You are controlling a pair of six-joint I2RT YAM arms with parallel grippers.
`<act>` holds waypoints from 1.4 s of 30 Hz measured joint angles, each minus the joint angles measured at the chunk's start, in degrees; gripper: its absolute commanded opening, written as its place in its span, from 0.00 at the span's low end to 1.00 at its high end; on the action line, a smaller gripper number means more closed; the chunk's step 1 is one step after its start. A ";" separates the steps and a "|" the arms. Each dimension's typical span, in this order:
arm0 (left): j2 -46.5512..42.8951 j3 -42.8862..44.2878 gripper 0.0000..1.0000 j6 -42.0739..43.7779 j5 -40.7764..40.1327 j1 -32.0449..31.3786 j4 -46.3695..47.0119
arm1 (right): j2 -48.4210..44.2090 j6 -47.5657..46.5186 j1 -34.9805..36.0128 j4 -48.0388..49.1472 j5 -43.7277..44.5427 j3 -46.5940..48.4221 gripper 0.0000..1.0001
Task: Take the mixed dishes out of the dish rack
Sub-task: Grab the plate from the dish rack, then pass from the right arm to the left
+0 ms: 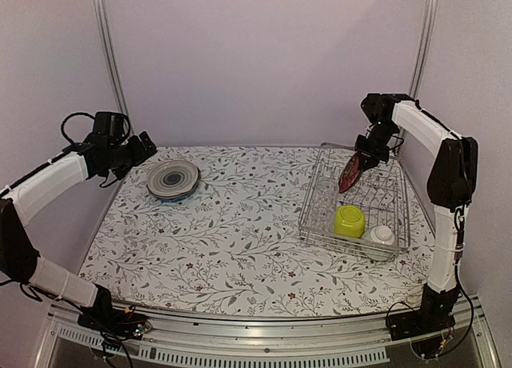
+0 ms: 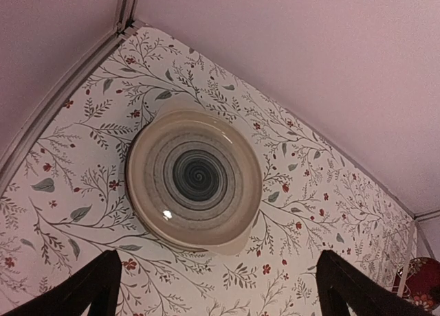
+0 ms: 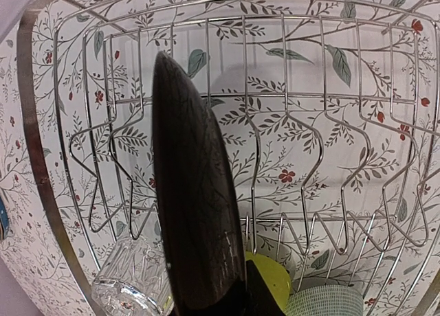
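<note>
My right gripper [image 1: 366, 155] is shut on the rim of the red floral plate [image 1: 350, 174] and holds it on edge over the back of the dish rack [image 1: 316, 194]. In the right wrist view the plate [image 3: 196, 206] shows edge-on and dark, above my gripper [image 3: 234, 308]. In the rack sit a lime-green bowl [image 1: 350, 221], a small whitish bowl [image 1: 382, 236] and a clear glass [image 3: 130, 281]. The grey ringed plate [image 1: 172, 178] lies on the pale blue-green plate at the table's back left. My left gripper [image 1: 134, 150] is open and empty just left of it, and also shows in the left wrist view [image 2: 220, 303].
The table [image 1: 240, 240] has a floral cloth. Purple walls with metal posts [image 1: 108, 56] close the back and sides. The rack's upright prongs [image 3: 313, 172] stand under the held plate.
</note>
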 measured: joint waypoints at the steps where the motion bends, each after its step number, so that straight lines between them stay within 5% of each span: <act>1: 0.00 0.00 1.00 -0.02 0.02 0.00 0.02 | 0.00 -0.17 0.00 -0.42 0.13 0.44 0.03; 31: 0.72 0.00 1.00 -0.68 1.86 0.00 1.27 | -8.13 -4.92 0.66 -4.31 3.82 6.91 0.00; 42: -3.61 -0.02 0.99 4.13 13.44 0.00 3.02 | -18.32 -9.03 0.66 1.60 -5.99 5.31 0.00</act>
